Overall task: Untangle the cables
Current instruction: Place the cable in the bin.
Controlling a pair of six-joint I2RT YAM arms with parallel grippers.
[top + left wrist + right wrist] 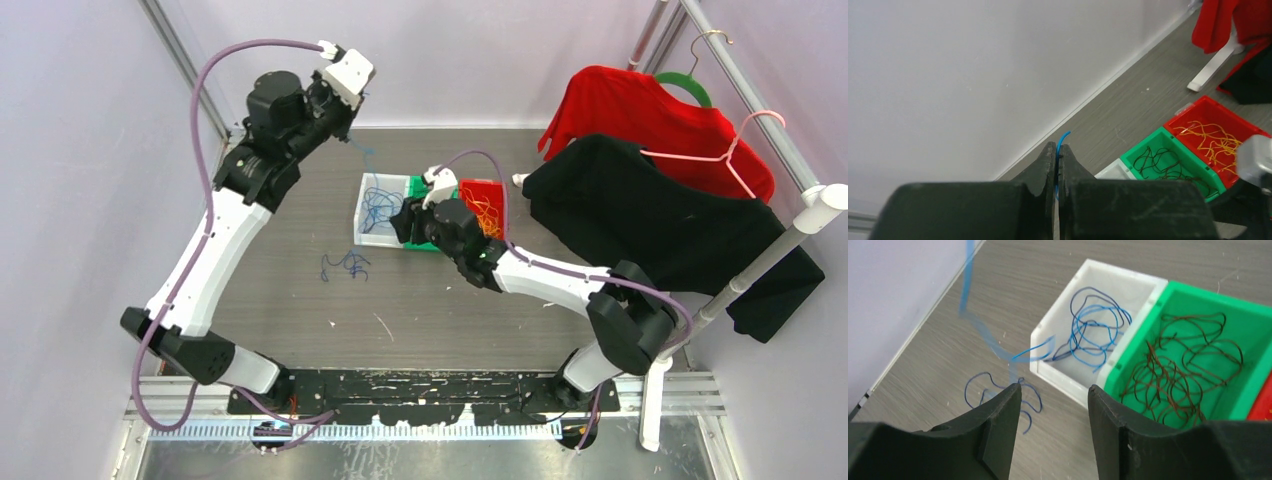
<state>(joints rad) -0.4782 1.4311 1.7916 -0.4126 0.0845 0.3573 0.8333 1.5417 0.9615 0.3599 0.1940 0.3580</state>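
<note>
My left gripper (351,124) is raised near the back wall, shut (1058,148) on a thin blue cable (1064,137). The cable hangs down (968,290) toward the white bin (366,236). That bin (1098,265) holds more blue cables (1095,325). A green bin (1248,385) holds dark cables (1173,370). A red bin (1198,107) holds orange-yellow cables (1215,140). A loose dark blue cable (345,265) lies on the table left of the bins. My right gripper (402,222) is open and empty (1054,390), low over the white bin's near corner.
A red shirt (640,110) and a black shirt (650,210) hang on a rack (800,215) at the right. The back wall (973,75) is close behind my left gripper. Small white scraps (383,326) lie on the grey table.
</note>
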